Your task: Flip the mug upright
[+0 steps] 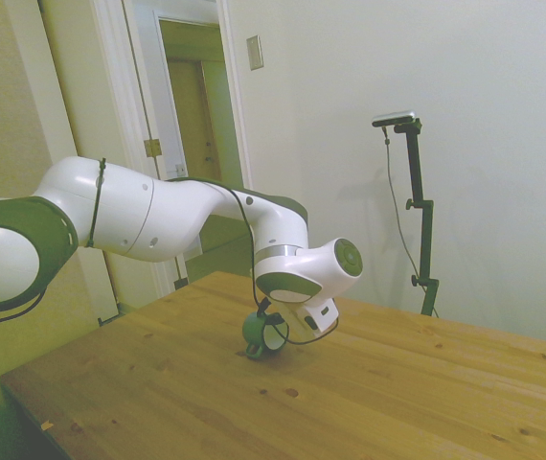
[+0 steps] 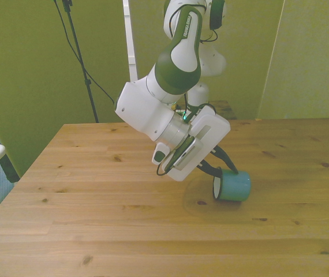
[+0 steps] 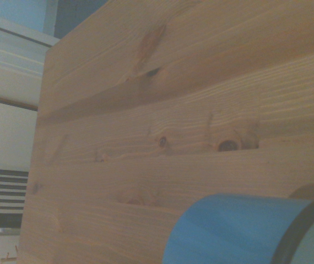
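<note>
A: Where is the mug (image 2: 234, 186) right now?

B: On its side on the wooden table (image 2: 95, 190), at about four o'clock from the table's middle in the front view. Its dark rim and white inside face the front view's left; the teal wall points to the front view's right.

A: And the gripper (image 2: 215, 173)?

B: Tilted steeply, low over the table, right at the mug's open end. The dark fingers (image 2: 225, 160) reach down to the rim, one of them running along the top of the mug. They look partly open at the rim, with a clear gap between them.

A: Does the side view agree?

B: The mug (image 1: 260, 333) shows there as a small dark-green round shape under the white wrist, at six o'clock from it, touching the table (image 1: 398, 402). The fingers are mostly hidden.

A: The wrist view?

B: Just the mug's curved blue wall (image 3: 228, 231) close up and blurred, with the table's (image 3: 146, 110) knotty planks beyond
</note>
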